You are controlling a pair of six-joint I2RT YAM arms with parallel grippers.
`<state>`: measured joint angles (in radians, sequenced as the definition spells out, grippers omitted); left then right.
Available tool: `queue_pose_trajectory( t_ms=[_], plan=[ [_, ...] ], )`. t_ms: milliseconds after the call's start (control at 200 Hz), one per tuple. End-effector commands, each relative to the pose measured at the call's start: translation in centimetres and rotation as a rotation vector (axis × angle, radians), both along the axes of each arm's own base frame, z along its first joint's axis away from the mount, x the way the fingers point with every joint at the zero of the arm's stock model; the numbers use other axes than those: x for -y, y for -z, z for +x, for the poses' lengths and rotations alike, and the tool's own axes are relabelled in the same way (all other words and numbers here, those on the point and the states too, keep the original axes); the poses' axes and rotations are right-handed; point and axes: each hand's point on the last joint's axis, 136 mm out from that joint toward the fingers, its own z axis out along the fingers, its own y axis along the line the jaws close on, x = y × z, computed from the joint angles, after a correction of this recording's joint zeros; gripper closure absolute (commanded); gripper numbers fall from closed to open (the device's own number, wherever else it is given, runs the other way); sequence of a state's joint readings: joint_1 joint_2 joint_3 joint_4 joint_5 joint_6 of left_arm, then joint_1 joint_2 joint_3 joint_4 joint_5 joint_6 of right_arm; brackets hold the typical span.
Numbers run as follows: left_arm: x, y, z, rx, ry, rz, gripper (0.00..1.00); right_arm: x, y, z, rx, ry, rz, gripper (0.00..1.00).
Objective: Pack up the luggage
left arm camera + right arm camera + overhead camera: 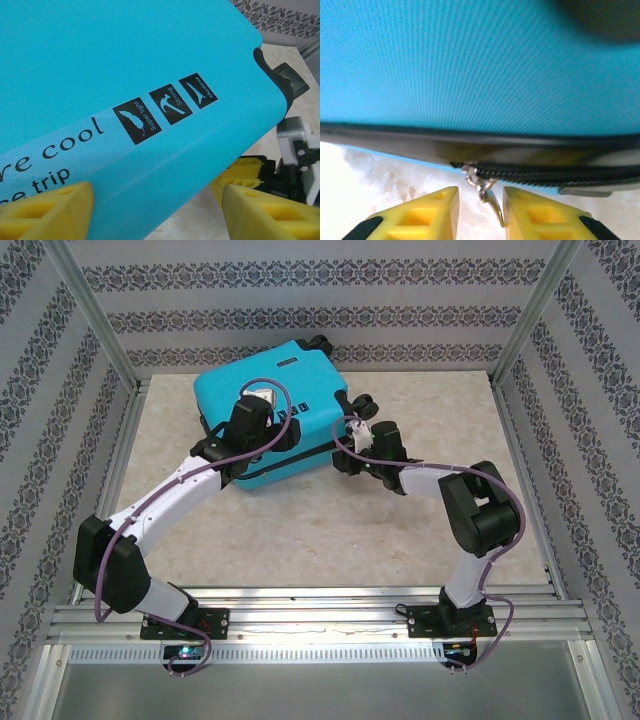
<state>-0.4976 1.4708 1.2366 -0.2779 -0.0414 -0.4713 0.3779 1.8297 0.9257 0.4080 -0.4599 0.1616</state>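
The luggage (pixel 280 405), a turquoise hard-shell case with its lid down, lies flat at the back left of the table. My left gripper (pixel 280 438) sits over its front edge. In the left wrist view (pixel 157 215) it is open: one yellow finger rests on the printed shell (pixel 125 60) and the other hangs past the edge, above the table. My right gripper (pixel 345 452) is at the case's right side. Its jaws (pixel 481 210) stand narrowly open around the metal zipper pull (pixel 487 192), which dangles from the black zipper band (pixel 545 172) with small gaps on both sides.
Black wheels (pixel 320 342) stick out at the case's far and right corners. Aluminium frame posts (pixel 95 315) and patterned walls enclose the beige table (pixel 330 540). A metal rail (pixel 320 615) runs along the near edge by the arm bases.
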Motion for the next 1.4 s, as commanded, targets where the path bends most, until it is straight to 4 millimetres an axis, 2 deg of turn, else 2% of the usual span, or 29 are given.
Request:
queue_pose_trajectory(
  t_ms=[0,185,425,555,714,804,944,1109,1209,1394],
  plan=[
    [0.3,-0.2,-0.8,-0.029,0.017,0.000,0.31,-0.3,0.7,0.0,-0.004,0.013,0.007,0.70],
    [0.5,-0.3,-0.8,-0.029,0.020,-0.001,0.31,0.2,0.5,0.8,0.003,0.071,0.015,0.69],
    [0.5,-0.2,-0.9,-0.031,0.019,0.000,0.31,0.3,-1.1,2.6,0.029,0.126,0.052,0.66],
    [0.7,-0.1,-1.0,-0.034,0.024,-0.011,0.31,0.2,-1.9,3.2,0.026,0.150,0.077,0.79],
    [1.5,0.2,-1.1,-0.039,0.042,-0.018,0.31,-0.1,-2.9,2.7,0.041,0.143,0.111,1.00],
    [2.0,-0.1,-1.1,-0.029,0.068,-0.015,0.31,-0.4,-3.3,1.9,0.068,0.099,0.116,1.00],
    [3.7,-2.3,-0.7,0.044,0.160,-0.019,0.30,-0.4,-3.0,1.2,0.081,0.057,0.108,1.00],
    [5.5,-5.1,0.8,0.147,0.248,0.013,0.28,1.0,-2.5,1.9,0.058,0.101,0.148,1.00],
    [7.2,-5.4,2.2,0.215,0.323,0.032,0.27,0.7,-3.0,1.7,0.067,0.076,0.191,1.00],
    [9.2,-5.7,5.8,0.269,0.360,0.101,0.26,0.1,-3.2,1.4,0.067,0.053,0.214,1.00]
  ],
)
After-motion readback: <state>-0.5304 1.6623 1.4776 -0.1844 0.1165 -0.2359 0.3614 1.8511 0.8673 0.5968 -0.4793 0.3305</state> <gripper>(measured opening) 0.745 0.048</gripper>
